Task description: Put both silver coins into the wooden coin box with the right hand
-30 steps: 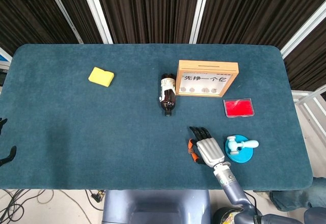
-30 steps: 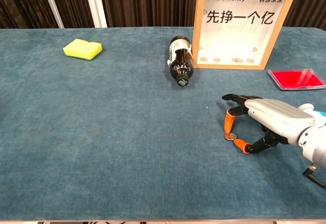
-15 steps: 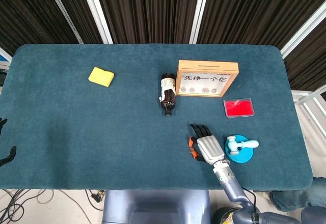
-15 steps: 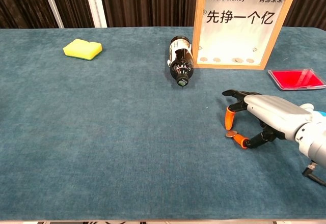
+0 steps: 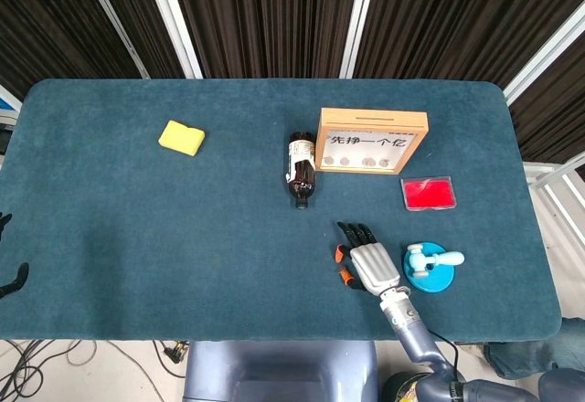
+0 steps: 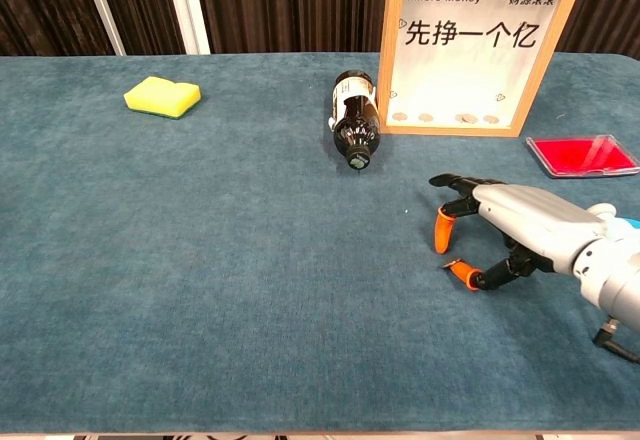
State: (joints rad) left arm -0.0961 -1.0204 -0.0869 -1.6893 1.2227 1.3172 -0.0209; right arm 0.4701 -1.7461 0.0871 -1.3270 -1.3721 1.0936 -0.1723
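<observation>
My right hand [image 6: 520, 225] [image 5: 368, 263] hovers low over the cloth at the front right, palm down, with its orange-tipped fingers [image 6: 441, 232] spread. One silver coin [image 6: 452, 263] shows as a thin sliver at the thumb tip, below the raised fingertip and apart from it. No second loose coin can be made out. The wooden coin box [image 6: 482, 50] [image 5: 371, 140] stands upright further back, with several coins behind its pane. At the left edge of the head view, dark shapes [image 5: 13, 279] may be my left hand.
A brown bottle [image 6: 354, 120] [image 5: 301, 168] lies on its side left of the box. A red case [image 6: 582, 155] [image 5: 428, 193] lies behind the right hand. A blue round object [image 5: 431, 268] sits just right of the hand, and a yellow sponge [image 6: 162, 96] lies far left.
The right hand has shifted slightly back and left. Its orange fingertip has lifted off the coin, which now sits by the thumb tip.
</observation>
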